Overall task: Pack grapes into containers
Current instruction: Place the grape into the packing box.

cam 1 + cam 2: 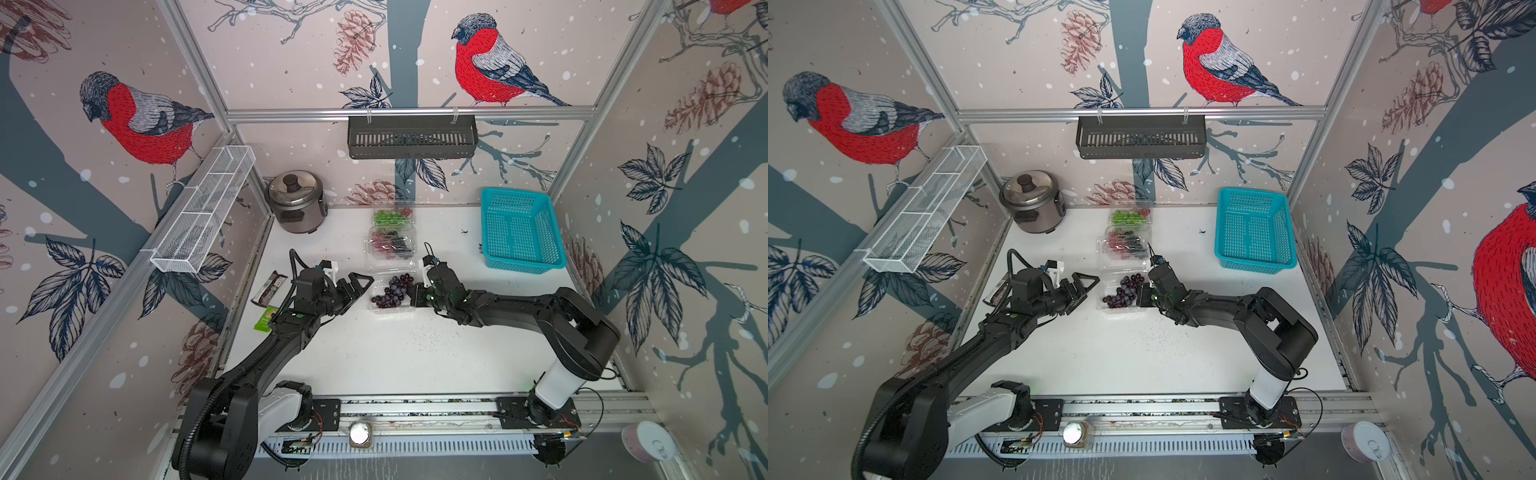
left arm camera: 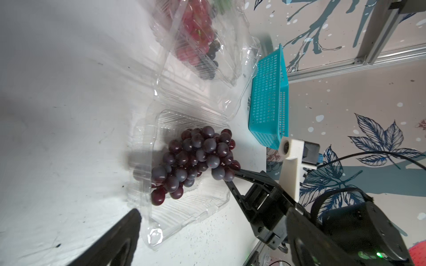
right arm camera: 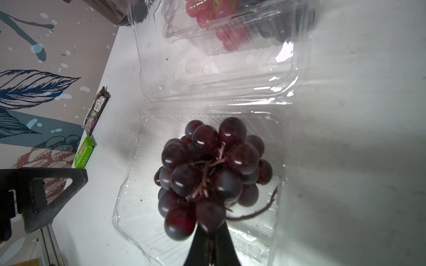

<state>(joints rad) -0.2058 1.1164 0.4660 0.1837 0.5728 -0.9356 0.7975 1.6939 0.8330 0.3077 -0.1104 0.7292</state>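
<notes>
One dark bunch (image 1: 390, 291), long axis diagonal, pinched by right gripper (image 1: 412, 292); left gripper (image 1: 360, 293) spread.

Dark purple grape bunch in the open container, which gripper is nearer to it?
Right. The right gripper is shut at the dark purple bunch; the left gripper hangs open beside the container.

- I log one white table (image 1: 415, 353), with dark specks near its middle.
- Back left: rice cooker (image 1: 296, 202).
- Back right: turquoise basket (image 1: 524, 264).
- Centre row: far container (image 1: 376, 226), middle container (image 1: 370, 249), near container (image 1: 399, 308).
- Left edge: dark wrapper (image 1: 269, 288), green packet (image 1: 264, 319).
</notes>
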